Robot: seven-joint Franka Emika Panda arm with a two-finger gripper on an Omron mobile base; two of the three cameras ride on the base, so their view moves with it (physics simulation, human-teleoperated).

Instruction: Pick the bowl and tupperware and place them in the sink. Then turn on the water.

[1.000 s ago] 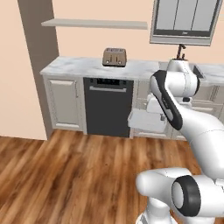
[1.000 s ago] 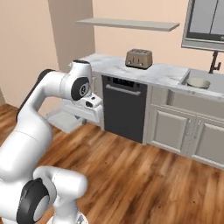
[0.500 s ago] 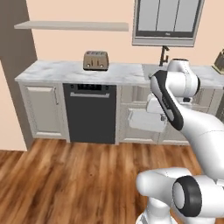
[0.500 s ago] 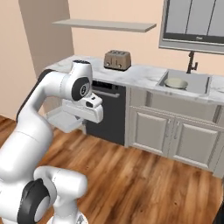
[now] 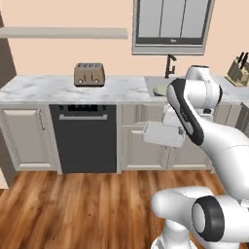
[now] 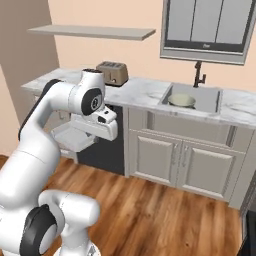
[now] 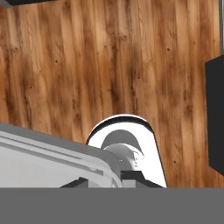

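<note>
Grey-white tupperware (image 5: 161, 134) sits clamped in the gripper (image 7: 114, 177); no writing legible anywhere

Arm (image 6: 35, 150): glossy white rounded link shells, with dark grey-to-black bands where the links meet; seen at the lower left of the right base view and the lower right of the left base view. Round dark joint caps with a lighter grey centre sit on the wrist joint (image 6: 94, 101) and the large lower joint (image 5: 210, 224) near the base. Hand block (image 6: 102, 127): white, boxy, rounded edges.
</note>
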